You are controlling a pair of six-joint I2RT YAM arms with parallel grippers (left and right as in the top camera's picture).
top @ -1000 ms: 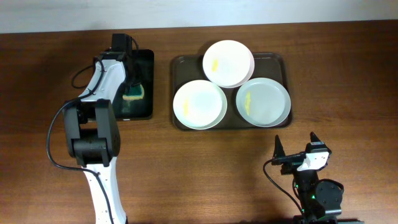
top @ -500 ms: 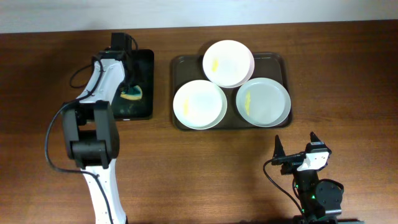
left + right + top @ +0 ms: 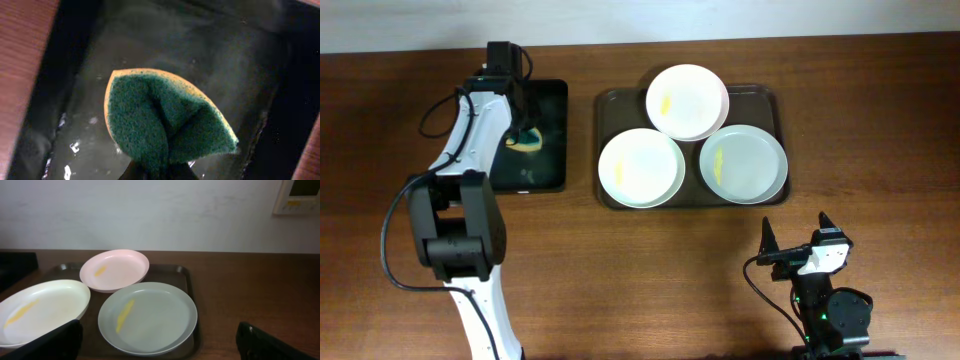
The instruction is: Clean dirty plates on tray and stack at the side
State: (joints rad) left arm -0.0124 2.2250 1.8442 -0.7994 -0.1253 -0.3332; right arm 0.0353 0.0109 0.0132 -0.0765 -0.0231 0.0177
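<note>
Faintly yellow-smeared plates (image 3: 687, 100) on tray (image 3: 618, 110), left tool (image 3: 155, 172) pinching sponge (image 3: 165, 125), right tool (image 3: 157, 342) agape.

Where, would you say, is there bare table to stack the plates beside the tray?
Widest: bare wood right of the tray. Also in front, between left arm and right gripper. Three plates crowd the tray; the gap to the black tray is narrow.

I can't read any text, brand or number on my feeds. The only candidate is a wall panel (image 3: 298, 196) in the right wrist view. It has a small yellow label (image 3: 292, 203), with print too small to make out.
</note>
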